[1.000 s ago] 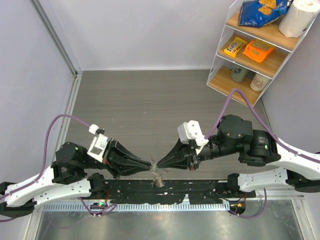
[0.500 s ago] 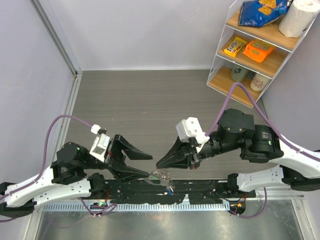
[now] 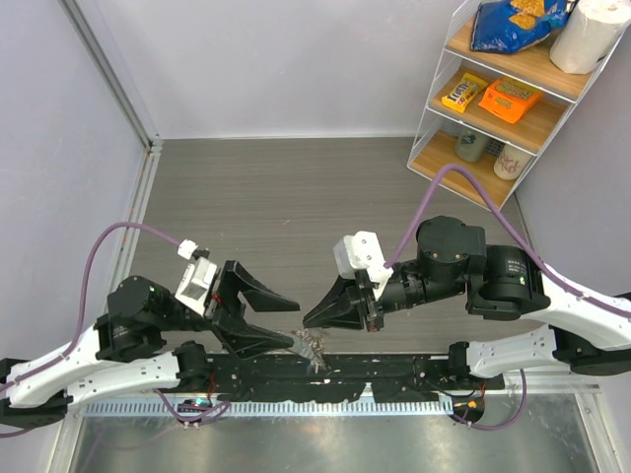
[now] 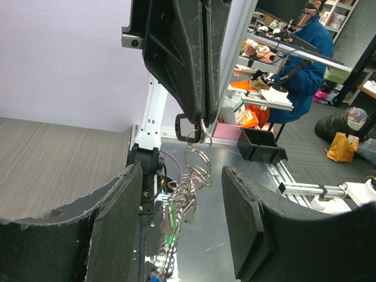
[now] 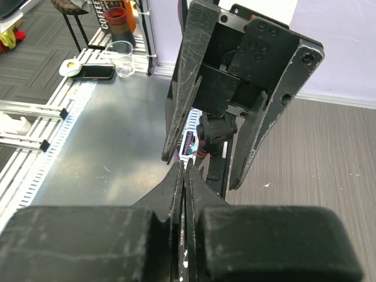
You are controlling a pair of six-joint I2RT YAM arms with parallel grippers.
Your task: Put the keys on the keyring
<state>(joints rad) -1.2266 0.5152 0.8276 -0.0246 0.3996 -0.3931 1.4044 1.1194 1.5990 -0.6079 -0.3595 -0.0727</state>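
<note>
In the left wrist view my right gripper (image 4: 202,122) comes down from above, shut on the top ring of a chain of silvery rings, the keyring (image 4: 202,165). Below it hang the keys (image 4: 171,216), one with a green head and a blue one lowest. My left gripper (image 4: 185,223) is open, its dark fingers (image 4: 120,226) on either side of the hanging bunch and not touching it. From above, the left gripper (image 3: 294,323) faces the right gripper (image 3: 308,321), and the keys (image 3: 314,345) dangle under the right tip. In the right wrist view the right gripper (image 5: 183,167) is pressed shut.
A wire shelf (image 3: 434,118) with snack bags, boxes, cups and a paper roll (image 3: 592,34) stands at the back right. A black rail (image 3: 394,372) runs along the near edge under the keys. Grey walls close the left and back sides.
My left gripper has opened and let go of the bunch, which now hangs from the right gripper alone. The right gripper has shifted slightly left.
</note>
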